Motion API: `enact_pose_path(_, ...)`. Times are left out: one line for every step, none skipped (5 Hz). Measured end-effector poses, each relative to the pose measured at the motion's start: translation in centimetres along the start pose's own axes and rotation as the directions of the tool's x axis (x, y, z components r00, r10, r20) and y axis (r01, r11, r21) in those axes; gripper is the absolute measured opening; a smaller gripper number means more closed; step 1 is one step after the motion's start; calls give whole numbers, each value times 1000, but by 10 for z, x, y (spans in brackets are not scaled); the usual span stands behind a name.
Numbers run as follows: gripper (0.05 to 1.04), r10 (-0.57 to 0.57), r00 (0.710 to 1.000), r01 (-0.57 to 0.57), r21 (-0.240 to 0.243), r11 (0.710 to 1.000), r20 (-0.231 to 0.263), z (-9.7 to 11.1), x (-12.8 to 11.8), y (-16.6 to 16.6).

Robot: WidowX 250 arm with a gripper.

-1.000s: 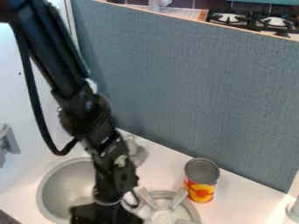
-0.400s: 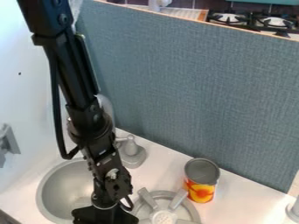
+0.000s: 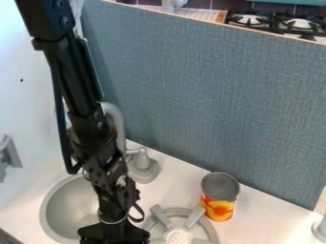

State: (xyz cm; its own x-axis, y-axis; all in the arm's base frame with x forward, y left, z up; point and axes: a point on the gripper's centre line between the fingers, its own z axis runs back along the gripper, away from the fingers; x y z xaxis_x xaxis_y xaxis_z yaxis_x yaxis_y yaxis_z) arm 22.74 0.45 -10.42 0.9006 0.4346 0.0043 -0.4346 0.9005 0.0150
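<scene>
Sink basin (image 3: 66,205) sits lower left, partly behind your gripper (image 3: 115,234), whose opening you cannot tell, with the grey burner (image 3: 179,237) beside it, then a can (image 3: 220,195) wearing a red-and-yellow label, the grey faucet (image 3: 144,167), and your blue-grey panel (image 3: 216,100).

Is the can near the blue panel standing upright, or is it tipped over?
Upright: the can shows its round grey end on top, coloured label below.
</scene>
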Motion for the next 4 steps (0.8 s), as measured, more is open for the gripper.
enact_pose_path(952, 35, 995, -33, -20, 999, 97, 25, 21, -7)
enact_pose_path(1001, 13, 974, -5, -36, 999, 226, 78, 33, -21)
enact_pose_path(1001, -7, 966, 12, -18, 1000, 258, 118, 25, -26)
enact_pose_path(1001, -94, 985, 93, 15, 996, 144, 131, 2, -38)
